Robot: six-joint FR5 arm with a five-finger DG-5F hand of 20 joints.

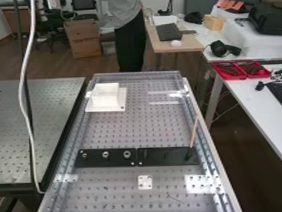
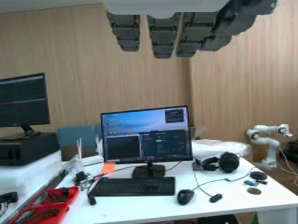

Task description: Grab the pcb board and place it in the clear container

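Hand (image 2: 163, 36), with fingers straight and slightly spread; the pcb board's position cannot be determined. Step judged: pre-grasp. Next move calls for locating the board and aligning above the table (image 1: 126, 129).

In the high view's upper left, a box (image 1: 107, 93) sits on a base (image 1: 120, 105) on the bench (image 1: 155, 126). Nearer, two strips (image 1: 166, 155) lie end to end; a stick (image 1: 194, 134) leans at the right one. Below lies a small plate (image 1: 141, 182). Trays (image 1: 230, 72) rest on the table (image 1: 253, 101), upper right.
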